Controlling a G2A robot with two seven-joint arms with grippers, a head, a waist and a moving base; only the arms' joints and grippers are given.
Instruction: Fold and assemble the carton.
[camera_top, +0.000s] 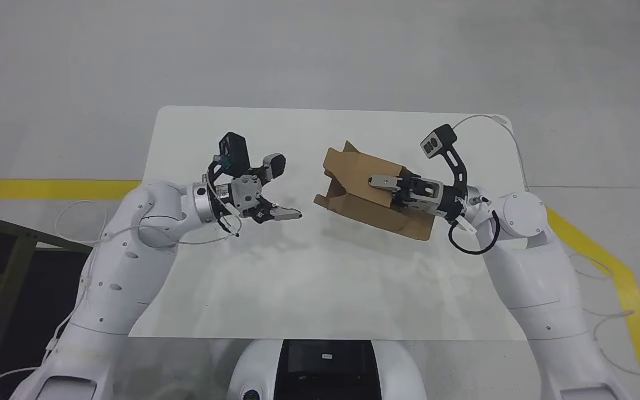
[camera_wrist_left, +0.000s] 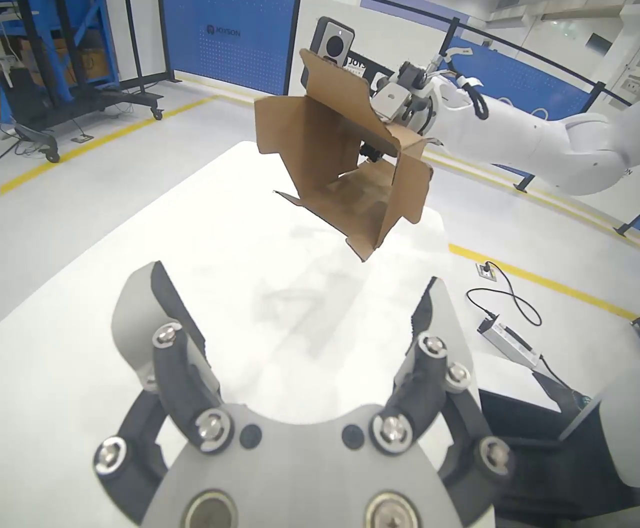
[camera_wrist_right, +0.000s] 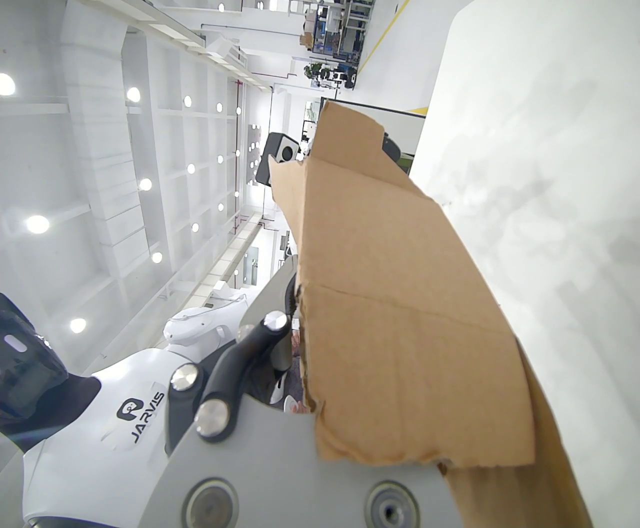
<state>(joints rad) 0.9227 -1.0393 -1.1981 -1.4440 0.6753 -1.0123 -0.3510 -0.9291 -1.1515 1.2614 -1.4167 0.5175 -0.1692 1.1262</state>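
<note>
The right gripper (camera_top: 388, 184) is clamped on one wall of the carton (camera_top: 372, 197), holding it up off the table (camera_top: 300, 290). Its open end and loose flaps face the left gripper (camera_wrist_left: 295, 280) — jaws spread wide, empty, apart from the cardboard — likely presented for flap folding.

Creased brown carton (camera_wrist_right: 400, 325) before white table (camera_wrist_right: 550, 150)

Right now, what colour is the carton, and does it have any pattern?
The carton is plain brown cardboard with no pattern; the left wrist view shows it best.
</note>
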